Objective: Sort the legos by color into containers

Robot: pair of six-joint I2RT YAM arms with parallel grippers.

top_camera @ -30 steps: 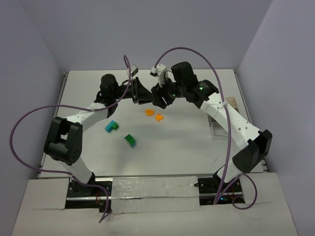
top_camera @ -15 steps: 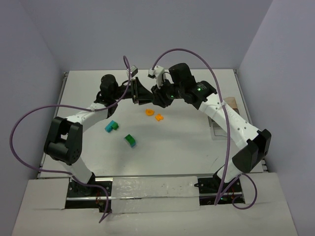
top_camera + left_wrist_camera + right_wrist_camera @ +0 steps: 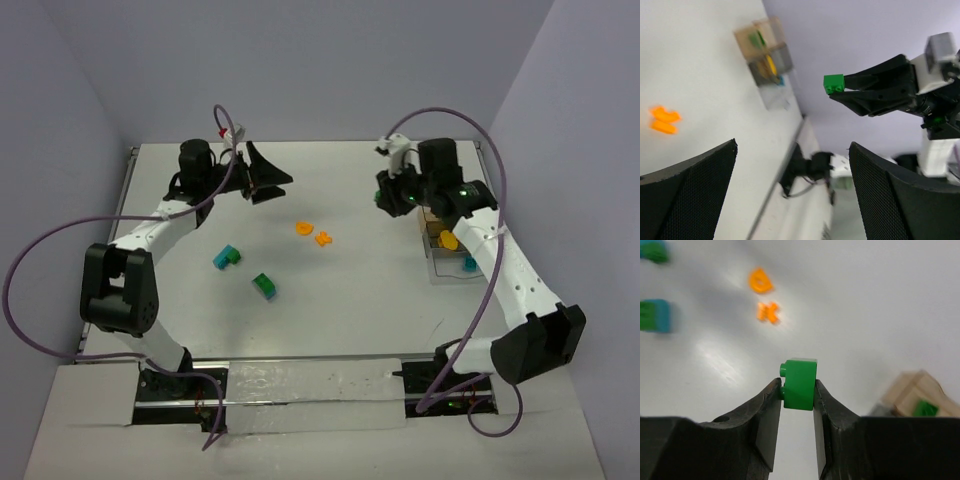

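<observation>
Right gripper [image 3: 798, 386] is clamped on a green blocky plastic brick [image 3: 799, 383]. The pads sit on two opposite faces, and the studs point left in the wrist view. The brick is held in the air, clear of the white table [image 3: 360, 300]. In the top view this gripper is on the right side of the table, near the far end of the containers and just to their left. I can pick out just a bit of the brick itself from that view.

Left gripper [image 3: 792, 145] has its fingers spread wide with nothing between them. It is over the far left of the table, well apart from the right gripper, and its camera looks across at the held brick.

Containers:
- The tan-brown open-top box [image 3: 905, 387] has a small green piece [image 3: 926, 408] inside.
- The clear open-top box [image 3: 440, 272] adjoins it on the near side.
- An orange-yellow round piece [image 3: 449, 240] and a teal piece [image 3: 469, 264] lie in that area. I can't tell whether they share a compartment.

Loose on the table, mid-area:
- An orange round brick [image 3: 303, 228] lies just beside an orange blocky brick [image 3: 323, 239]. I can't tell whether they touch.
- A teal blocky brick [image 3: 227, 257] lies left of them and nearer the arm bases.
- A green-and-teal brick [image 3: 265, 286] lies near the teal one, apart from it.
- All four are well apart from both grippers.
</observation>
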